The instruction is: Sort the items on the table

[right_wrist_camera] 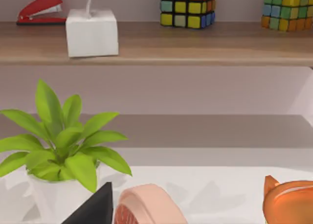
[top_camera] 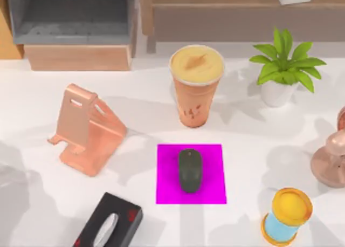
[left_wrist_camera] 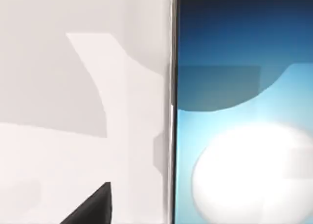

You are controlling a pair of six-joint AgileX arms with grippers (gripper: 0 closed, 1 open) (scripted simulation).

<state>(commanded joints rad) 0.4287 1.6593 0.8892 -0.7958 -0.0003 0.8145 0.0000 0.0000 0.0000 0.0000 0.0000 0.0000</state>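
At the centre of the large smooth white surface [top_camera: 43,96], the dark grey oval computer mouse [top_camera: 190,170] lies on a small magenta square mat [top_camera: 191,174], seen from above. Just behind the mat stands the tall orange cup of foamy coffee [top_camera: 196,85], with a copper-coloured phone stand [top_camera: 89,129] to its left and a small green potted plant [top_camera: 284,69] to its right. The left wrist view adds the slim smartphone with a glowing blue-white screen [left_wrist_camera: 244,116], close up beside the white surface. The right wrist view adds wooden shelves carrying a red stapler [right_wrist_camera: 40,9], a white tissue box [right_wrist_camera: 92,32] and two colourful puzzle cubes [right_wrist_camera: 188,7]. Whether either arm's fingers are apart or together cannot be told.
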